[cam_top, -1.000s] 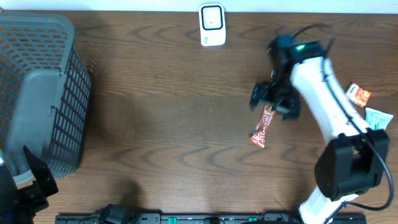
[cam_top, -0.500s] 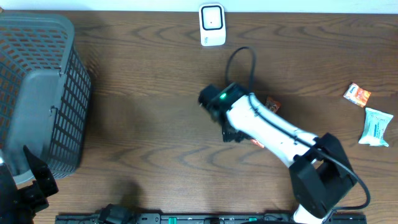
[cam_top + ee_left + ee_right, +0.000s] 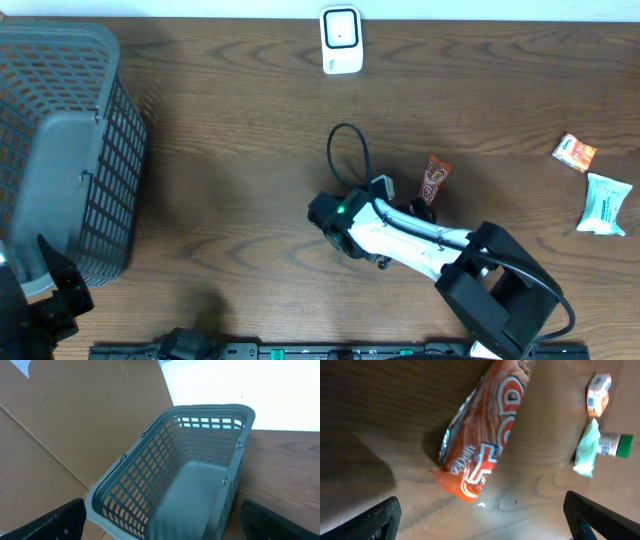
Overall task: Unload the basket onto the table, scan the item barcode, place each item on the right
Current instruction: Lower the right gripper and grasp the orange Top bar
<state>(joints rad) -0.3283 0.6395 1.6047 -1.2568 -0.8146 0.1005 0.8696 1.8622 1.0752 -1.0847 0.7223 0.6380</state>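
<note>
The item, an orange-red candy bar (image 3: 433,180), lies flat on the wooden table right of centre. In the right wrist view the candy bar (image 3: 482,440) fills the upper middle, just ahead of my right gripper (image 3: 485,520). That gripper is open, with only bare wood between its fingers. Seen from overhead, the right gripper (image 3: 418,212) sits just in front of the bar under the folded white arm. The white barcode scanner (image 3: 341,40) stands at the back edge. My left gripper (image 3: 165,525) is open and empty, facing the grey basket (image 3: 200,475).
The grey basket (image 3: 60,150) fills the left side of the table. At the far right lie a small orange packet (image 3: 575,152) and a white-green packet (image 3: 605,203). The right wrist view also shows them beside a green-capped bottle (image 3: 612,445).
My right gripper has moved down and a little to the front, still close to the candy bar. The bar now lies free on the table, in the same place as before. The left arm has not moved.
</note>
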